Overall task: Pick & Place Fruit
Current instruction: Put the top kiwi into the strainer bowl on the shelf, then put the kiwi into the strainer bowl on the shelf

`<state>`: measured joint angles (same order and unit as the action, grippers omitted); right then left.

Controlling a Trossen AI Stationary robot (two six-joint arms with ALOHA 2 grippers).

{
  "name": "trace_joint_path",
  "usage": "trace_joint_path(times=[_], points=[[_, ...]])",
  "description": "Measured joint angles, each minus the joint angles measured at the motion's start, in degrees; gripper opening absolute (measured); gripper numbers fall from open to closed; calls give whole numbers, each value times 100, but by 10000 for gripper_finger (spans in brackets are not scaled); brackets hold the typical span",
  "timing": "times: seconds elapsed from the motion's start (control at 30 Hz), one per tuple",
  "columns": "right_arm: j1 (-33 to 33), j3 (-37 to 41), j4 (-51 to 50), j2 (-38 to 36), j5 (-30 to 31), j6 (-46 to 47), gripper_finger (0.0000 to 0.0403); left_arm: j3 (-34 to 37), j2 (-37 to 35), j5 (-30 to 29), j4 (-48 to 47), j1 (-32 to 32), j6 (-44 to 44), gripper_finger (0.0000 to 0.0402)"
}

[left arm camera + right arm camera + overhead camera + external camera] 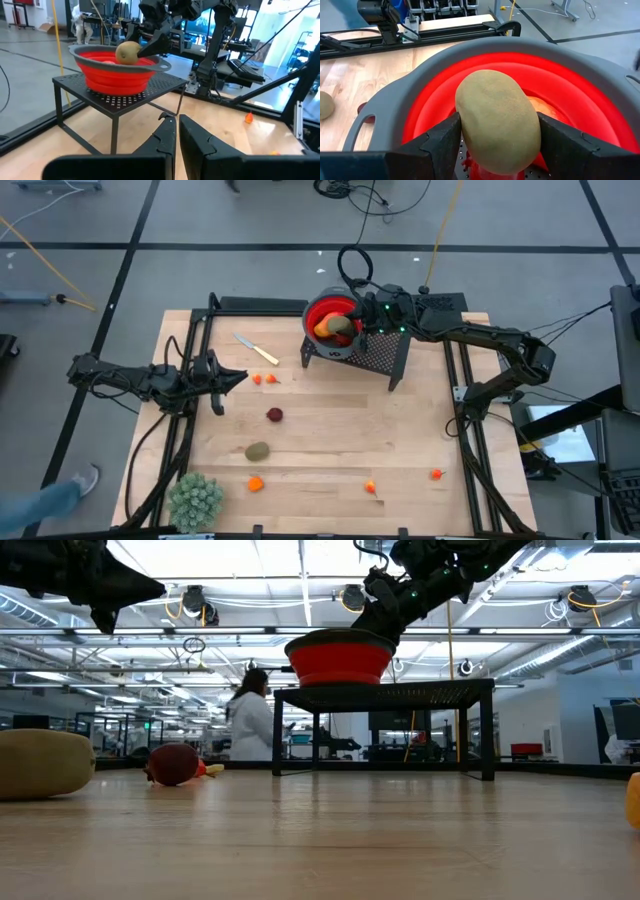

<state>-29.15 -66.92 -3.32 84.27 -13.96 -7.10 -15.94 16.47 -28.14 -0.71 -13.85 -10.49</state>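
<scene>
over the red collapsible bowl with its grey rim (318,315), which sits on a small black perforated metal stand (385,355) at the far side of the pale wooden surface (330,435), the right gripper (497,132) holds a brown, fuzzy, egg-shaped toy kiwi (497,127). its two dark fingers (437,140) press against either flank of the kiwi, spread wide to fit it, and the fruit hangs just inside the bowl's rim, above an orange-toned piece already lying in the bottom. the left wrist view shows the same kiwi (128,52) poised at the top of the bowl, pinched from behind by the right arm.

the left gripper (222,380) waits on its own side of the surface with its fingers (165,142) pressed together and nothing between them.

other fruit is yet to be collected: a second brown kiwi (258,451), a dark red round fruit (274,415), two tiny orange pieces (263,379) near the left gripper, and more orange bits (256,483) toward the near edge (436,474). a small knife with a yellow handle (256,349) and a pale green spiky plant ball (195,500) lie apart from them.

the step in hand looks like the placing of this kiwi. the next move likely calls for opening the fingers so the fruit drops into the bowl, then lifting clear of the rim without catching it.
</scene>
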Motion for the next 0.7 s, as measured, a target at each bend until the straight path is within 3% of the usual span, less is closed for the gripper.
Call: trace_joint_path(times=[0.2,0.5,0.7], points=[[0,0,1,-2,-1,-55,238,0,0,0,0,-1,159,19],[0,0,3,-2,23,-60,285,1,2,0,-39,0,261,19],[0,1,128,-12,48,34,290,2,2,0,-39,0,288,19]])
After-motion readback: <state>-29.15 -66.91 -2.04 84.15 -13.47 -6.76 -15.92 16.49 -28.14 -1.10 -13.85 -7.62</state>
